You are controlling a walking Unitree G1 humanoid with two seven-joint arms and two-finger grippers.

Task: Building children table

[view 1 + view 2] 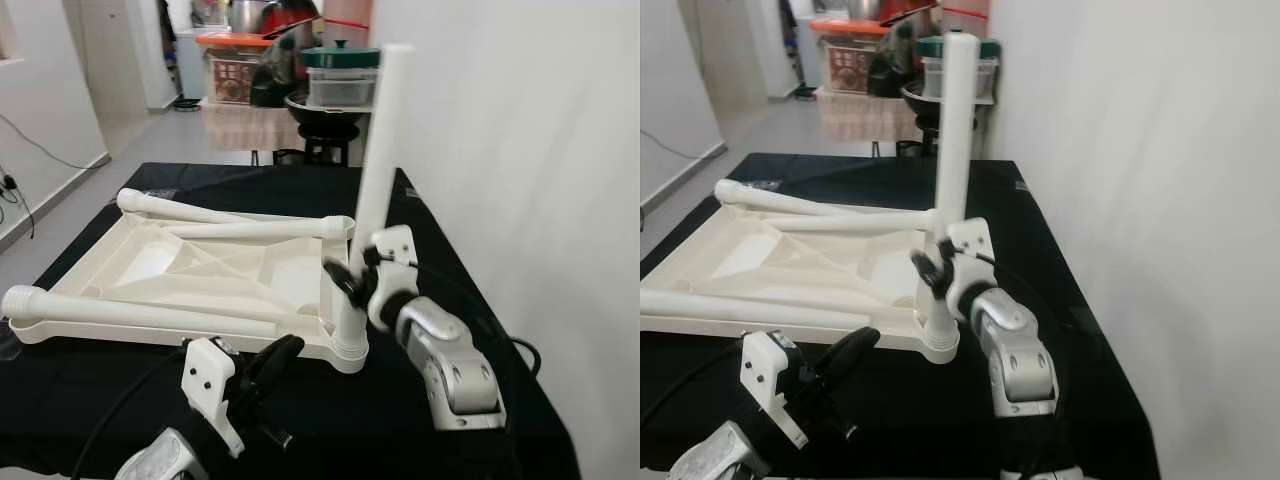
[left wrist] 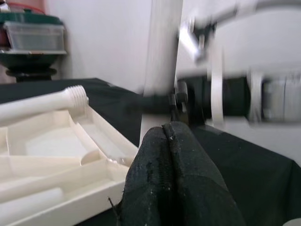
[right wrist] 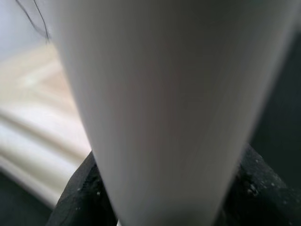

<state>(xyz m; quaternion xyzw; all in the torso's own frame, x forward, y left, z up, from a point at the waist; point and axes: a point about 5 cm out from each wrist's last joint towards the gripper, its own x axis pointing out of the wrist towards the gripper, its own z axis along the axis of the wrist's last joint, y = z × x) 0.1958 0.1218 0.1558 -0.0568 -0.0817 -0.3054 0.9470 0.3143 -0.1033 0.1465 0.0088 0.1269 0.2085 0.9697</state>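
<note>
The white table leg (image 1: 380,150) stands upright in the near right corner socket of the upside-down tabletop (image 1: 150,260), which lies on the black cloth (image 1: 440,250). The right gripper (image 1: 352,280) is clamped round the leg low down. The left gripper (image 1: 272,358) hovers just in front of the tabletop's near edge, fingers pressed together on nothing, and three more legs (image 1: 140,312) are lying in the tabletop.

1. The white plastic tabletop (image 1: 190,265) lies upside down on a black cloth, its ribbed underside facing up.
2. One white leg (image 1: 378,160) stands upright in the near right corner socket — the end closest to the wall.
3. Three more legs lie loose across the underside — the nearest leg (image 1: 130,312) along the front edge, two legs (image 1: 230,220) toward the back.
</note>
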